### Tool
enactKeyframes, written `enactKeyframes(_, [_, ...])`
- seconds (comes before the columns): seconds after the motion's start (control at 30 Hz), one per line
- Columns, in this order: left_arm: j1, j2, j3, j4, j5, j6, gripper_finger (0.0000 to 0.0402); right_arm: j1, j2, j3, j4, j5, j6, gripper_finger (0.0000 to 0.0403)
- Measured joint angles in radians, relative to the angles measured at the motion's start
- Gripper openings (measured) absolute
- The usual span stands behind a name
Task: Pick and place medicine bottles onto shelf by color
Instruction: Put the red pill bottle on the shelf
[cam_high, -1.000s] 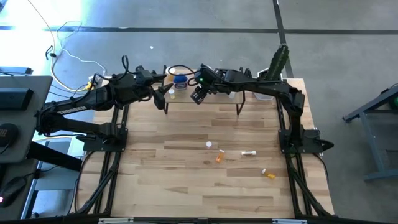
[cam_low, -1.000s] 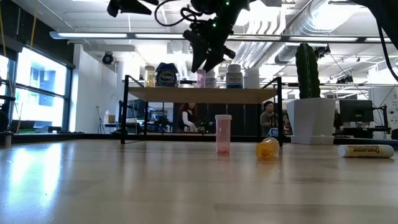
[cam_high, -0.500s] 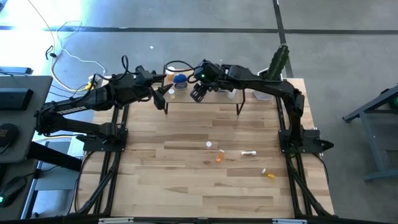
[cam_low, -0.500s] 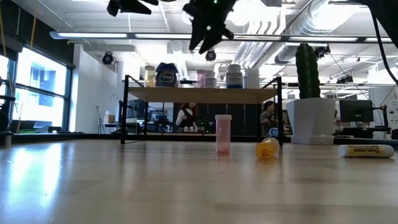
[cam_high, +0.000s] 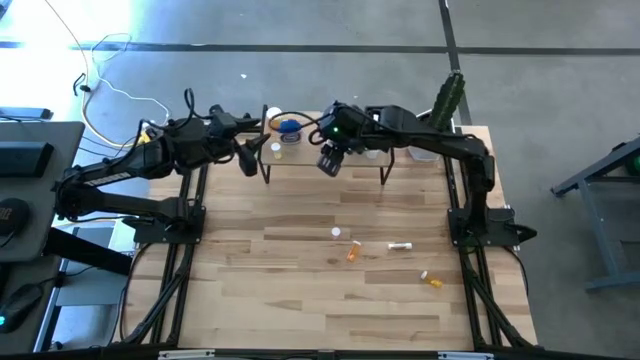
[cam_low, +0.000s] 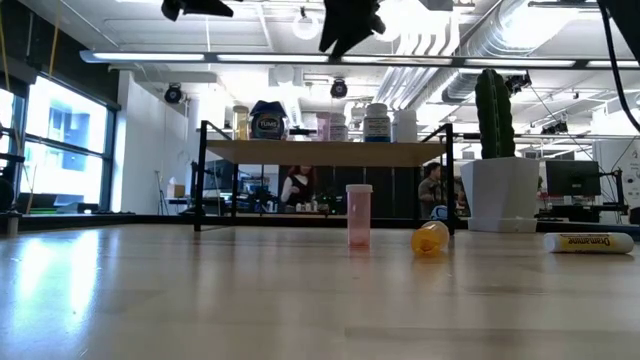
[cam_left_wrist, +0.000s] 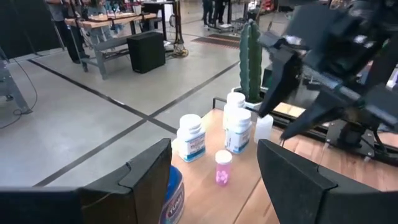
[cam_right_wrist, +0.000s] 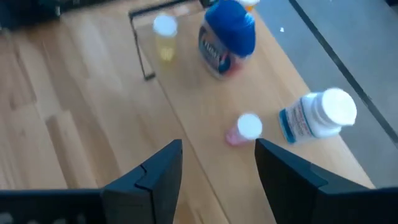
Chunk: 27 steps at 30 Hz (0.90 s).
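Light wood forms the top board of the shelf (cam_high: 325, 158), a low riser on thin black legs standing at the far edge of the larger wooden table (cam_high: 300, 290). On the shelf stand a squat blue-lidded jar (cam_right_wrist: 226, 37), a small yellow bottle with a white cap (cam_right_wrist: 165, 38), a pink bottle with a white cap (cam_right_wrist: 243, 130) and a white bottle with a blue label (cam_right_wrist: 317, 116); the left wrist view shows more white bottles (cam_left_wrist: 238, 130) grouped near the pink one. Down on the table top, well apart from the shelf, a pink bottle (cam_low: 359, 214) stands upright, an orange bottle (cam_low: 430, 238) lies on its side just beside it, a white tube-like bottle (cam_low: 588, 242) lies flat farther to the right, and another orange bottle (cam_high: 432, 281) lies nearer the front right. The right gripper (cam_high: 330, 163) hovers above the shelf's front edge, its fingers spread with nothing between them. The left gripper (cam_high: 246, 160) hangs near the shelf's left end, fingers likewise apart and empty. A cactus in a white pot (cam_low: 498, 185) stands at the table's far right corner.
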Motion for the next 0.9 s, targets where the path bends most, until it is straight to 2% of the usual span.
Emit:
enactKeyframes(0.13, [0.0,-0.007,0.0,-0.019,0.0,0.0,0.0225,0.023,-0.026,-0.048,-0.043,0.0,-0.019,0.0193])
enactKeyframes(0.27, [0.001,-0.008,0.0,-0.018,-0.008,0.0,0.0225,0.042,-0.106,-0.198,-0.015,-0.01,-0.026,0.0193])
enactKeyframes(0.53, [0.0,-0.008,0.0,-0.018,-0.008,0.0,0.0225,0.105,-0.321,-0.518,0.206,-0.142,0.015,0.0193])
enactKeyframes(0.67, [0.0,-0.008,0.0,-0.051,-0.001,-0.027,0.0225,0.148,-0.413,-0.658,0.308,-0.158,0.051,0.0193])
enactKeyframes(0.9, [-0.044,-0.007,0.0,-0.191,0.0,-0.161,0.0225,0.223,-0.481,-0.857,0.434,-0.193,0.148,0.0193])
